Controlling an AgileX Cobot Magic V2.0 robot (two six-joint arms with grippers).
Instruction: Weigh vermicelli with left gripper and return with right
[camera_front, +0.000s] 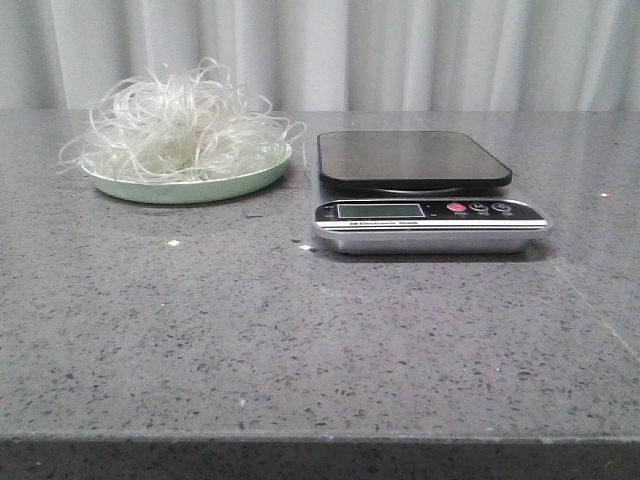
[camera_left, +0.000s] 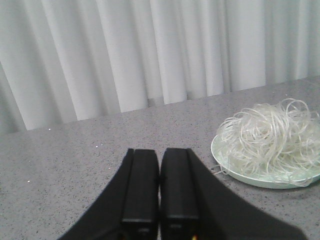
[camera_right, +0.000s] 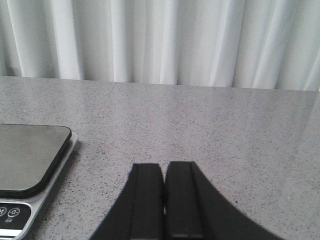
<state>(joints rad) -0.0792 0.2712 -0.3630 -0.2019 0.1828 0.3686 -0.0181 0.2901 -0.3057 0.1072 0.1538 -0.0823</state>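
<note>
The vermicelli (camera_front: 180, 120) is a fluffy whitish tangle piled on a pale green plate (camera_front: 190, 186) at the back left of the grey table; the left wrist view shows the vermicelli (camera_left: 267, 135) too, on the plate (camera_left: 227, 167). A digital scale (camera_front: 425, 190) with a bare black platform stands to the plate's right, and its corner (camera_right: 30, 160) shows in the right wrist view. My left gripper (camera_left: 160, 150) is shut and empty, short of the plate. My right gripper (camera_right: 164, 164) is shut and empty, beside the scale. Neither gripper shows in the front view.
White curtains (camera_front: 400, 50) hang behind the table. The speckled grey tabletop (camera_front: 300, 340) stretches from plate and scale to its front edge. A seam (camera_front: 600, 310) runs through the top at the right.
</note>
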